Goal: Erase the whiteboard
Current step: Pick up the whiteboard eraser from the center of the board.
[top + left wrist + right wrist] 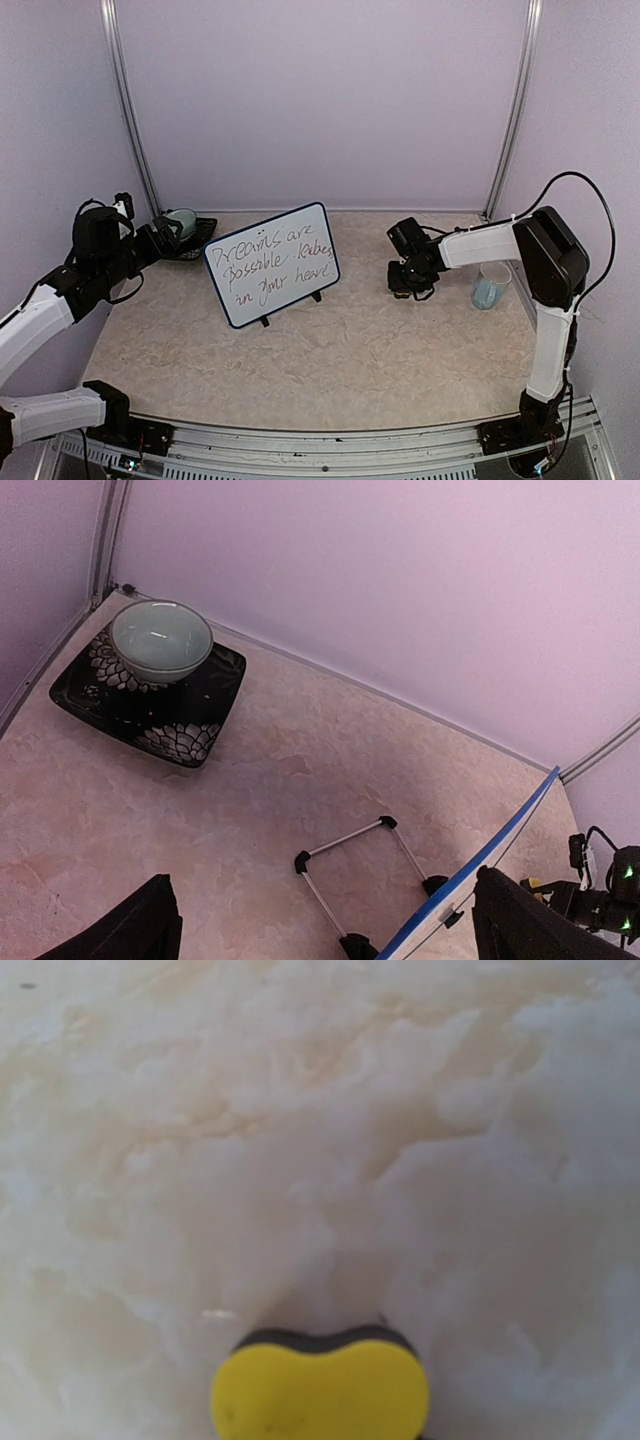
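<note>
The whiteboard stands tilted on its feet left of the table's middle, with handwritten lines across its white face. In the left wrist view only its blue edge and its wire stand show, from behind. My left gripper is open and empty, behind and to the left of the board; its fingertips stand wide apart. My right gripper points down at the table to the right of the board. A yellow sponge with a dark underside fills the bottom of its view, in its grip; the fingers are hidden.
A black patterned plate with a pale green bowl sits at the back left, also in the left wrist view. A clear plastic cup stands by the right arm. Metal posts frame the back wall.
</note>
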### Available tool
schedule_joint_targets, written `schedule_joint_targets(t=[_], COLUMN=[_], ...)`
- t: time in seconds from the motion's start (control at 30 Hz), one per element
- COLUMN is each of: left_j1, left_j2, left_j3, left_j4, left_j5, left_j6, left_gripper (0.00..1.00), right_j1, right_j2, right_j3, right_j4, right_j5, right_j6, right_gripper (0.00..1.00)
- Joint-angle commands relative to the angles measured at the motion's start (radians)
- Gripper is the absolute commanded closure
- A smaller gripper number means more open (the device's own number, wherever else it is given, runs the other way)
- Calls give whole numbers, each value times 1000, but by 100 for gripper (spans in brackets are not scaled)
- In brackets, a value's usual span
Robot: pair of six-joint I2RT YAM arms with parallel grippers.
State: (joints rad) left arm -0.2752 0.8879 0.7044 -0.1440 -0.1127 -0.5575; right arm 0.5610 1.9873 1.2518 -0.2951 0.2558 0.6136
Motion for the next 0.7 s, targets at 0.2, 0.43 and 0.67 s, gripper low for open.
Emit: schedule_joint_targets(t=[0.2, 0.43, 0.67], left_j1=[7, 6, 5], left_j2=[-23, -29, -36], left_j3=[-10, -18, -68], left_j4=[20, 20, 65], left_j5=[-7, -5, 15], left_j6=[-4, -6, -36], left_gripper=[1, 1, 1], right_j1=[10, 10, 10], right_j2=[-10, -120, -281], right_j3=[-2, -62, -168], right_j4=[6, 123, 302], right_j5=[-4, -119, -324], right_j6=[-23, -203, -365], right_gripper=[82, 87, 87])
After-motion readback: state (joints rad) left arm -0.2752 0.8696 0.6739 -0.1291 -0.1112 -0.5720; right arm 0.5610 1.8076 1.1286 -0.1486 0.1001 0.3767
